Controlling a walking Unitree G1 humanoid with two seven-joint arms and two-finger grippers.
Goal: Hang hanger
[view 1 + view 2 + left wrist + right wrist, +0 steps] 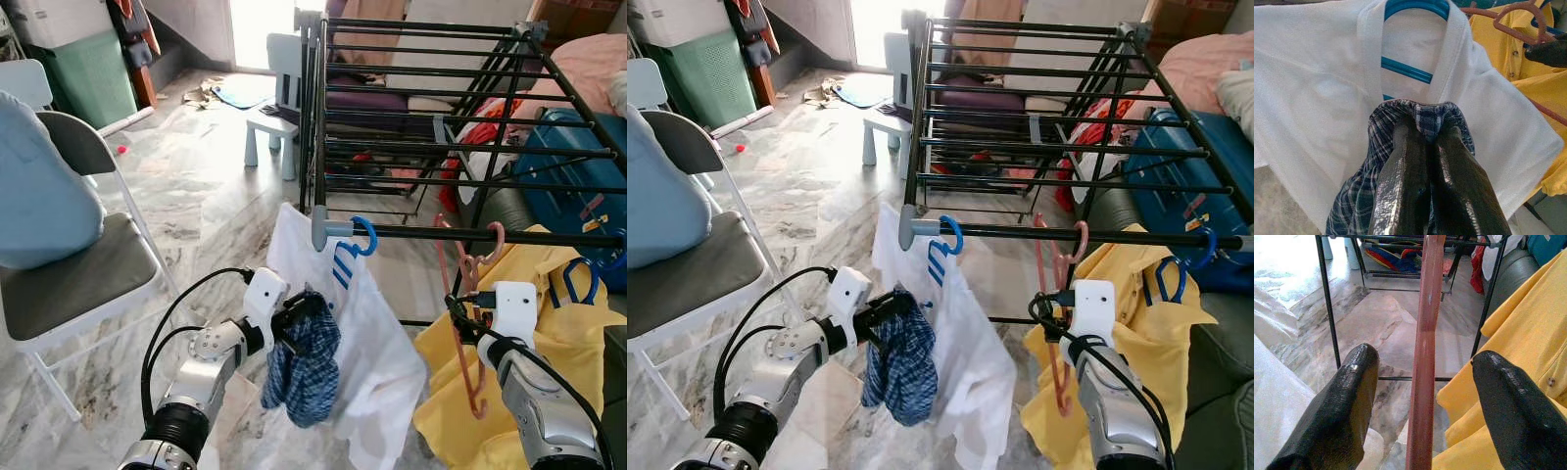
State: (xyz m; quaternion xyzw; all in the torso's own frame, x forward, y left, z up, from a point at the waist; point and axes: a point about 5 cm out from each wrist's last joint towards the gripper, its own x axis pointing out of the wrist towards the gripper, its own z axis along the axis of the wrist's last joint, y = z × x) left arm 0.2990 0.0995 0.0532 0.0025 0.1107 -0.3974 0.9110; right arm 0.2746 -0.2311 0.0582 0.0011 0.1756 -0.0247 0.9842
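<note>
Pink hanger (468,323) already hooked over the front rail of the black drying rack (460,127), dangling bare between the white shirt (367,343) and the yellow shirt (534,333). Looks like thin plastic: light, stiff enough to hold its shape, but smooth and probably slippery, and free to swing on that hook at the slightest nudge. Best bet for a hold seems to be the straight neck just under the hook, squeezed across the flat faces, not out on an arm where it would twist.

Right hand (1422,406) spread wide open around a long straight bar of the hanger, one finger on each side, neither pad touching in the wrist view. So either just let go or about to pinch, can't say which.

Left hand (1422,147) clamped shut on a bunched dark blue plaid cloth (302,367), soft and floppy, hanging down in front of the white shirt. White shirt sits on a blue hanger (355,245) hooked at the rack's near left corner.

Further out: a folding chair (83,274) to the left with something pale blue on it, a small white stool (269,132) behind, a blue suitcase (568,186) off to the right, marble floor (196,206) all round.
</note>
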